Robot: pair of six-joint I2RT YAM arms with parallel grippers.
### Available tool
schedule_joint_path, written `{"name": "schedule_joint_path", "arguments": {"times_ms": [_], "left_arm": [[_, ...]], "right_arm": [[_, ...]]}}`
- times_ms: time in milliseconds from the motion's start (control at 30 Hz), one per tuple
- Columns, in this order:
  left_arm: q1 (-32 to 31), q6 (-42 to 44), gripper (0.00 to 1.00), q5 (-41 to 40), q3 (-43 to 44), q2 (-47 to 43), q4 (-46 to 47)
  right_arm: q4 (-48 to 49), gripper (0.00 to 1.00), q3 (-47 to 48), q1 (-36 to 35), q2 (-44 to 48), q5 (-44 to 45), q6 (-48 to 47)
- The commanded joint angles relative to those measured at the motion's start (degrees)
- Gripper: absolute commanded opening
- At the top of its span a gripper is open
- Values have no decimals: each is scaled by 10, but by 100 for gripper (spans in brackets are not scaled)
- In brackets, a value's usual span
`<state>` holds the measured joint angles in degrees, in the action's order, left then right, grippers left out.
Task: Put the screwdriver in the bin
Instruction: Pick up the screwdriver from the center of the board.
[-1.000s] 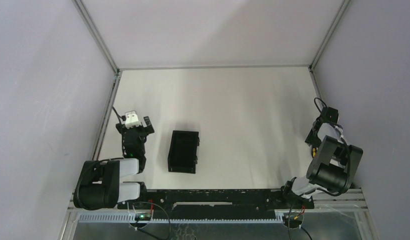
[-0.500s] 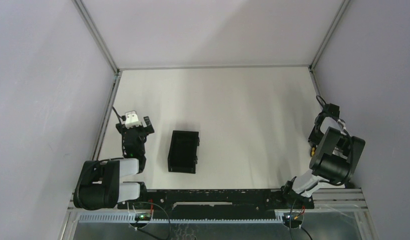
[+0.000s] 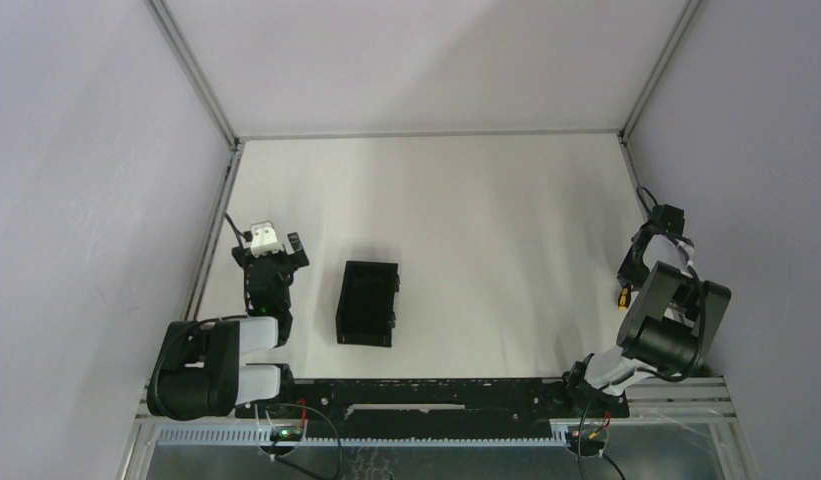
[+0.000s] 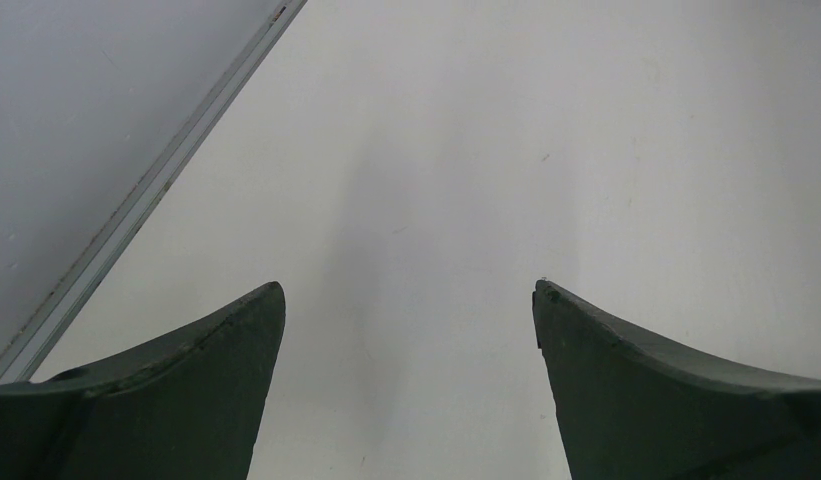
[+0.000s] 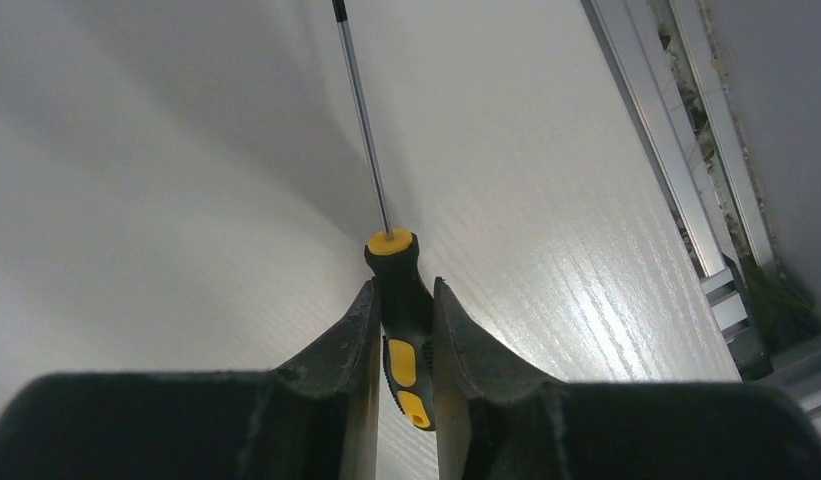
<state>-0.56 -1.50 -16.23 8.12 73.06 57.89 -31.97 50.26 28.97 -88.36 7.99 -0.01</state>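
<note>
Seen from above, the right arm's fingers (image 3: 624, 281) reach down at the far right edge of the white counter (image 3: 486, 220), where the yellow tip of the small yellow-and-black-handled screwdriver (image 3: 622, 295) shows. The small black rectangular open-top plastic bin (image 3: 365, 336) sits well apart on the left side, with nothing visible inside. The left arm's fingers (image 3: 276, 252) hover beside it.

The left wrist camera shows its fingers (image 4: 407, 292) spread wide over bare counter, holding nothing.

The right wrist camera shows both fingers (image 5: 356, 340) clamped on the screwdriver's handle (image 5: 396, 262), the thin metal shaft pointing away. The grasp looks made; the lift, the carry across to the bin and the release all remain.
</note>
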Motion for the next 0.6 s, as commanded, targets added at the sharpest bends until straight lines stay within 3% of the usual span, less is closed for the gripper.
{"name": "schedule_joint_path", "arguments": {"times_ms": [0,233,567], "left_arm": [[4,8,98,1,29,-11,24],[4,7,98,1,29,-11,24],[4,8,98,1,29,-11,23]], "right_arm": [[13,0,6,1,50,-27,22],[-5,0,37,-2,82,-65,40],[-64,0,202,-36,110,-134,108]]}}
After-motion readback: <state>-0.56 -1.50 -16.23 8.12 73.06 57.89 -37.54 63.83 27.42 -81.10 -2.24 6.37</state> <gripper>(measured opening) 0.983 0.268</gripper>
